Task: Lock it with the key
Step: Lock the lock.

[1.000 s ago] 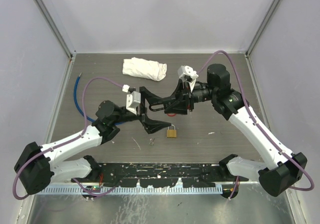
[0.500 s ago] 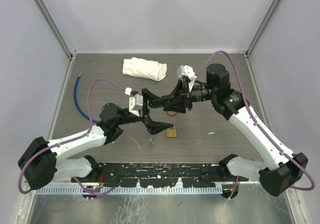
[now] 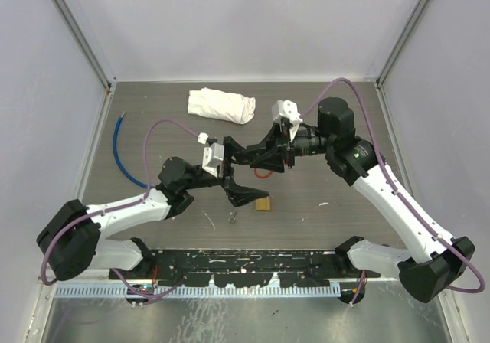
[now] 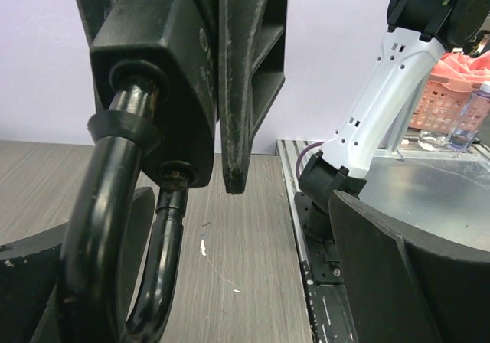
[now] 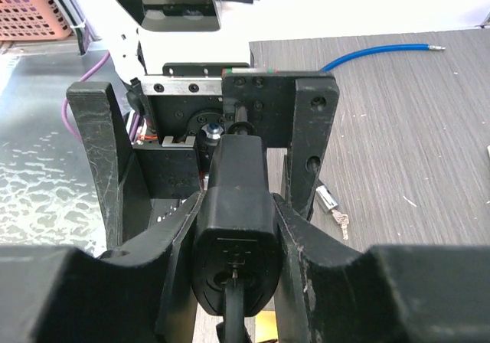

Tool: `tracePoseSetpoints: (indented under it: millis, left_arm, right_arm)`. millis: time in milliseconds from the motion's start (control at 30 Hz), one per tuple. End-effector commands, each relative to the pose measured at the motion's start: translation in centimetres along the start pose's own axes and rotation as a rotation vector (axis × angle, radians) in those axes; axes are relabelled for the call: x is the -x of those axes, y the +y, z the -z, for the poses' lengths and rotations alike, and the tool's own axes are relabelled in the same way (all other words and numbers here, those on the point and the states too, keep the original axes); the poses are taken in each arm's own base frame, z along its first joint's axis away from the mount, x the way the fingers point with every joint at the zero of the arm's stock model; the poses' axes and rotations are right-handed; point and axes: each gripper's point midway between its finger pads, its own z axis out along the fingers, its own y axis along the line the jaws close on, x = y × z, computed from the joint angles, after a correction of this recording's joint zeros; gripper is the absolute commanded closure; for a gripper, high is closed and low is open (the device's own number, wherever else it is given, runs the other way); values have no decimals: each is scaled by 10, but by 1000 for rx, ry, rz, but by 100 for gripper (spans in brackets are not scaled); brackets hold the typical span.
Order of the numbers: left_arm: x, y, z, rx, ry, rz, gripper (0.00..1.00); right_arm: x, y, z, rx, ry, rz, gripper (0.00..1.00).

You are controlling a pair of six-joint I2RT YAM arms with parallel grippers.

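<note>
Your right gripper (image 3: 257, 158) is pinched on the black padlock (image 5: 233, 228) in mid-air near the centre of the overhead frame, with its fingers (image 5: 297, 232) pressed against both flat sides of the body. The keyhole end faces the right wrist camera (something dark sits in the slot, too blurred to name). Your left gripper (image 3: 243, 171) is spread wide and faces the right one. The padlock's shackle (image 4: 107, 228) lies between its fingers, closer to the one at the left of the left wrist view, and I cannot tell whether they touch. The small key (image 3: 232, 217) lies on the table (image 3: 344, 113), below both grippers in the overhead view. A brass padlock (image 3: 262, 204) rests just to the key's upper right.
</note>
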Motion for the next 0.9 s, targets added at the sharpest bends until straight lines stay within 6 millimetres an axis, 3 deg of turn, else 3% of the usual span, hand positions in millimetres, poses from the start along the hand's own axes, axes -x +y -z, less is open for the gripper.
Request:
tracePoseSetpoints:
  millis: [0,267,400,500,700,867]
  left_arm:
    - [19,-12,-16,-75,-60,-30,1]
    - [28,-15,-22,-92,-74,-32,2]
    - [40,-16,-19,-72,-111,-58,2]
    - [61,-25,-16,-84,-152,-84,2]
    - [77,-37,-20,-115,-192,-109,3]
    - [72,-38,-22,-115,-182,-104,4]
  right_arm:
    - [28,14,-4,32,-61,137,99]
    - [6,13,-15,39,-11,113,99]
    - [-10,11,-16,27,24,96,99]
    - [-19,12,-18,35,24,74,99]
    - [-19,15,-25,78,-15,19,99]
    - [-6,18,-24,85,-59,22,99]
